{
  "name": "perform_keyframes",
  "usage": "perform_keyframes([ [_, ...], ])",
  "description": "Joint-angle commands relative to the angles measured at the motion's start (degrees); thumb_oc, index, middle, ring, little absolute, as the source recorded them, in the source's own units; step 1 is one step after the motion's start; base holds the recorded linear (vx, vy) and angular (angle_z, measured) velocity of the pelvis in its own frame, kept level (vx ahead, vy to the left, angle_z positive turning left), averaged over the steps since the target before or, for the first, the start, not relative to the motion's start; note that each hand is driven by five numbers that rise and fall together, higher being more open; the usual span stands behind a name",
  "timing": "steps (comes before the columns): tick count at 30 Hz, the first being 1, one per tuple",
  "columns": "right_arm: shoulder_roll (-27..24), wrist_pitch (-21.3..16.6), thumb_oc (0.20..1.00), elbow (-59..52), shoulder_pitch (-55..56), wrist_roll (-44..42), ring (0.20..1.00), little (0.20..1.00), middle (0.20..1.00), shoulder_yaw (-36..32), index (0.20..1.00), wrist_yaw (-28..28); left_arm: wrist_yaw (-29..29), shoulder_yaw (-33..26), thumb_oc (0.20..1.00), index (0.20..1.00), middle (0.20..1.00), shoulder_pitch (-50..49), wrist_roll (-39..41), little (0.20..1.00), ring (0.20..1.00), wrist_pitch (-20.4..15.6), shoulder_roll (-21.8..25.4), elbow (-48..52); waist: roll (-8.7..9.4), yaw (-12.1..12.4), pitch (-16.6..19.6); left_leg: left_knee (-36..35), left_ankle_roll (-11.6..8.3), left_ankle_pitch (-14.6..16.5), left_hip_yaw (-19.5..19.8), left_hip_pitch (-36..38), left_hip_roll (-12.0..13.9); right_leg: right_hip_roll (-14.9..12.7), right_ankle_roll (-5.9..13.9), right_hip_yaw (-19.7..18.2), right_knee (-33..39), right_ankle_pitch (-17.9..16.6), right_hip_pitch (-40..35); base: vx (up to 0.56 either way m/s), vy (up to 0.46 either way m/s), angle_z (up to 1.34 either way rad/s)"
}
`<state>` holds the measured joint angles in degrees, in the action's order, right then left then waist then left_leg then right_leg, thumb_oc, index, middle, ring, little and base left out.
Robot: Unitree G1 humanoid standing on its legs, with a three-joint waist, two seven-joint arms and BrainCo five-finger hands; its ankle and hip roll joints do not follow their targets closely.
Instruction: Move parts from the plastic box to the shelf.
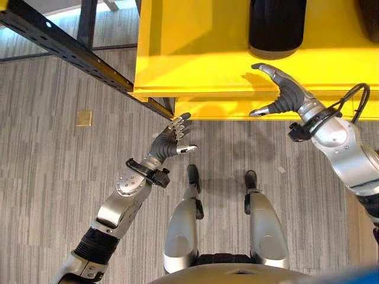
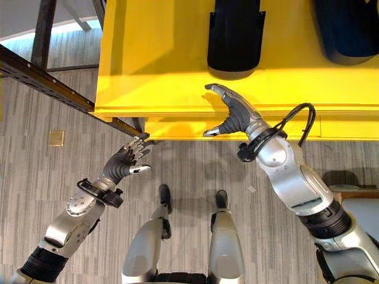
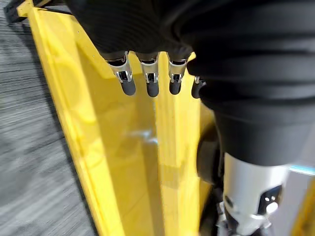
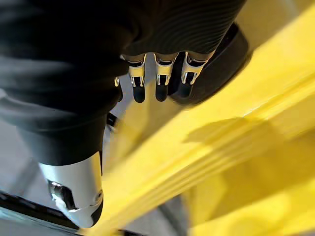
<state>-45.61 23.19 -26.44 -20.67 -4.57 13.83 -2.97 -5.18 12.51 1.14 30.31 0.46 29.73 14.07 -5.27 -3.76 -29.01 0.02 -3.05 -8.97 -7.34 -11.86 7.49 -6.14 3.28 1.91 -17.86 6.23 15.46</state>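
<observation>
I'm looking down on the big yellow shelf, with a black part (image 2: 233,38) lying on it, its long axis running away from me and its rounded end toward the near rim. My right hand (image 2: 234,115) hovers over that rim, fingers spread and empty, the part just ahead of it. That's the nearer arm; my left hand (image 1: 170,141) hangs relaxed and empty by the shelf's corner, farther off.
</observation>
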Motion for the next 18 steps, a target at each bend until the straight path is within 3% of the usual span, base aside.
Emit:
perform_keyframes([
  [1, 1.4, -6.3, 1.000, -0.9, 3.6, -8.2, 1.000, 1.000, 1.000, -3.8, 1.000, 4.2, -2.3, -0.6, 1.000, 1.000, 1.000, -3.7, 1.2, 1.000, 1.000, -4.5, 0.0, 3.1, 2.81, -1.6, 5.5, 1.4, 0.49, 7.8, -0.5, 3.4, -1.2, 2.8, 0.17, -0.8, 5.7, 0.2, -4.0, 0.05, 0.154, -0.08],
  [3, 3.2, -8.8, 1.000, -0.4, 11.0, -13.9, 1.000, 1.000, 1.000, -7.4, 1.000, 4.4, -3.4, -1.2, 1.000, 1.000, 1.000, -5.8, 1.5, 1.000, 1.000, -5.4, -0.6, 3.1, 3.53, -2.6, 6.9, 1.4, 0.65, 8.2, -1.1, 4.7, -1.1, 2.8, 0.52, -1.4, 6.9, -0.5, -5.3, 0.08, 0.183, -0.10],
  [4, 5.3, -12.9, 1.000, 0.7, 18.9, -22.1, 1.000, 1.000, 1.000, -11.4, 1.000, 4.5, -5.6, -1.3, 1.000, 1.000, 1.000, -8.1, 1.3, 1.000, 1.000, -6.6, -0.9, 3.0, 4.60, -3.8, 8.5, 1.8, 0.95, 8.9, -2.1, 5.9, -1.0, 2.6, 1.06, -2.1, 8.1, -1.4, -6.4, 0.09, 0.267, -0.17],
  [6, 6.7, -15.8, 1.000, 1.0, 22.8, -23.8, 1.000, 1.000, 1.000, -13.5, 1.000, 5.0, -7.3, -1.0, 1.000, 1.000, 1.000, -8.7, 1.2, 1.000, 1.000, -6.7, -0.8, 2.7, 5.14, -4.5, 9.1, 2.2, 1.28, 9.5, -2.7, 6.4, -1.2, 2.5, 1.33, -2.6, 8.5, -1.7, -6.8, 0.07, 0.319, -0.23],
  [7, 8.8, -20.3, 1.000, 1.5, 28.8, -25.2, 1.000, 1.000, 1.000, -17.3, 1.000, 8.3, -10.3, 0.4, 1.000, 1.000, 1.000, -9.4, 0.5, 1.000, 1.000, -7.0, -0.5, 2.4, 6.07, -6.4, 9.8, 3.4, 1.95, 11.0, -4.3, 7.2, -1.4, 2.3, 1.87, -3.9, 9.3, -2.4, -7.2, 0.04, 0.360, -0.28],
  [11, 11.0, -22.1, 1.000, 2.8, 34.0, -28.7, 1.000, 1.000, 1.000, -20.5, 1.000, 12.5, -12.0, 2.6, 1.000, 1.000, 1.000, -9.4, 1.1, 1.000, 1.000, -8.3, 0.1, 2.4, 7.04, -9.0, 9.8, 4.9, 3.29, 13.5, -6.9, 7.9, -2.5, 1.4, 3.49, -6.4, 11.4, -4.7, -7.0, 0.00, 0.330, -0.26],
  [13, 12.5, -23.5, 1.000, 4.5, 35.8, -28.7, 1.000, 1.000, 1.000, -21.0, 1.000, 12.5, -10.6, 4.4, 1.000, 1.000, 1.000, -8.8, 2.1, 1.000, 1.000, -8.7, 0.1, 2.4, 7.62, -10.6, 9.6, 5.3, 4.03, 14.6, -8.7, 8.4, -3.3, 0.4, 5.27, -8.2, 14.3, -7.8, -6.7, 0.01, 0.262, -0.42],
  [15, 14.4, -24.7, 1.000, 5.8, 37.7, -29.6, 1.000, 1.000, 1.000, -21.3, 1.000, 14.3, -9.0, 6.4, 1.000, 1.000, 1.000, -8.4, 2.2, 1.000, 1.000, -8.7, 0.2, 2.6, 8.26, -12.5, 9.6, 5.4, 4.79, 16.0, -11.0, 9.5, -4.1, -2.2, 8.41, -10.4, 19.1, -13.2, -5.9, 0.03, 0.192, -0.46],
  [16, 14.9, -25.2, 1.000, 6.8, 38.2, -29.9, 1.000, 1.000, 1.000, -21.3, 1.000, 14.0, -7.4, 6.6, 1.000, 1.000, 1.000, -8.9, 2.7, 1.000, 1.000, -8.4, 0.5, 3.1, 8.75, -12.4, 9.7, 6.4, 4.82, 16.9, -12.8, 9.9, -3.9, -3.5, 9.25, -8.4, 19.8, -14.5, -5.5, -0.02, 0.147, -0.45],
  [17, 15.6, -26.1, 1.000, 8.4, 37.4, -29.0, 1.000, 1.000, 1.000, -20.7, 1.000, 13.7, -4.5, 6.4, 1.000, 1.000, 1.000, -10.2, 2.4, 1.000, 1.000, -9.0, 0.4, 3.0, 9.45, -11.1, 9.7, 6.6, 5.20, 17.4, -15.9, 10.8, -3.3, -4.8, 10.03, -2.5, 18.4, -15.1, -4.4, 0.00, 0.147, -0.67],
  [18, 15.6, -26.1, 1.000, 8.6, 37.1, -29.4, 1.000, 1.000, 1.000, -20.5, 1.000, 13.7, -3.4, 6.3, 1.000, 1.000, 1.000, -10.9, 2.1, 1.000, 1.000, -9.5, 0.3, 2.5, 9.18, -10.3, 9.9, 6.8, 5.45, 19.1, -16.8, 11.6, -2.8, -4.9, 10.45, 0.4, 16.4, -13.4, -4.9, -0.10, 0.046, -1.70],
])
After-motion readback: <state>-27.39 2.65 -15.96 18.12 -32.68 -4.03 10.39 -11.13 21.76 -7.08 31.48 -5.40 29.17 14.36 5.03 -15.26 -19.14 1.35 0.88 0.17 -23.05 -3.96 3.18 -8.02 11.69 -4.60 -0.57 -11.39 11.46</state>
